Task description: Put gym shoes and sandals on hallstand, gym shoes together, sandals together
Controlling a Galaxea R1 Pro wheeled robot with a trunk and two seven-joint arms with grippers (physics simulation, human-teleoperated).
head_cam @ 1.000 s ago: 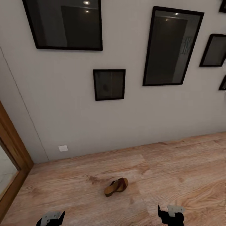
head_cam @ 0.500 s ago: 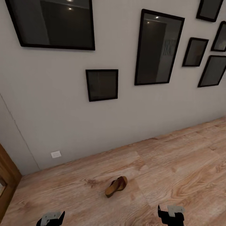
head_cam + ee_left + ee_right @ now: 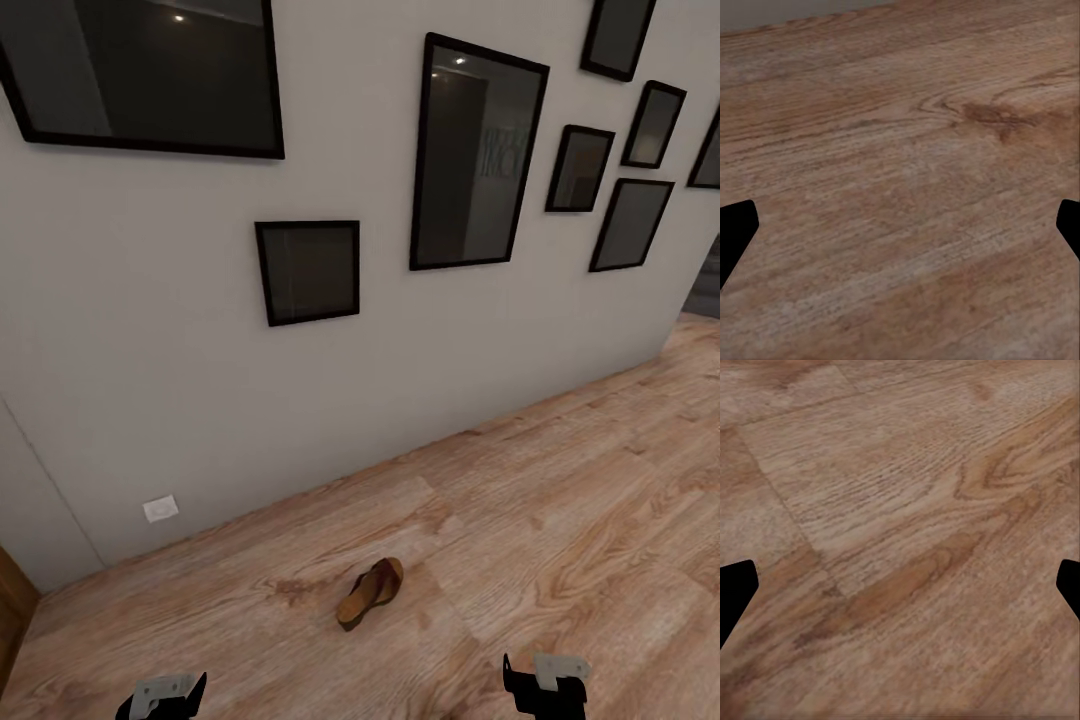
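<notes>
One dark-brown sandal (image 3: 370, 592) with a tan sole edge lies on the corridor floor (image 3: 560, 520), a short way out from the wall and ahead of me between both arms. The ends of my left arm (image 3: 160, 695) and right arm (image 3: 545, 685) sit low at the near edge of the head view, well short of the sandal. My left gripper (image 3: 900, 232) is open over bare planks, its black fingertips (image 3: 735, 232) spread far apart. My right gripper (image 3: 900, 592) is open too, with nothing between its fingers. The gym shoes and the hallstand are out of view.
A pale wall (image 3: 200, 400) runs close behind the sandal, hung with several black-framed pictures (image 3: 470, 150) and a small white outlet plate (image 3: 160, 508). Open wood floor stretches to the right toward a darker opening (image 3: 705, 290).
The head camera has swung right: the wooden door frame has slid mostly out at the left and more pictures show at the right. The sandal and both arms look unmoved.
</notes>
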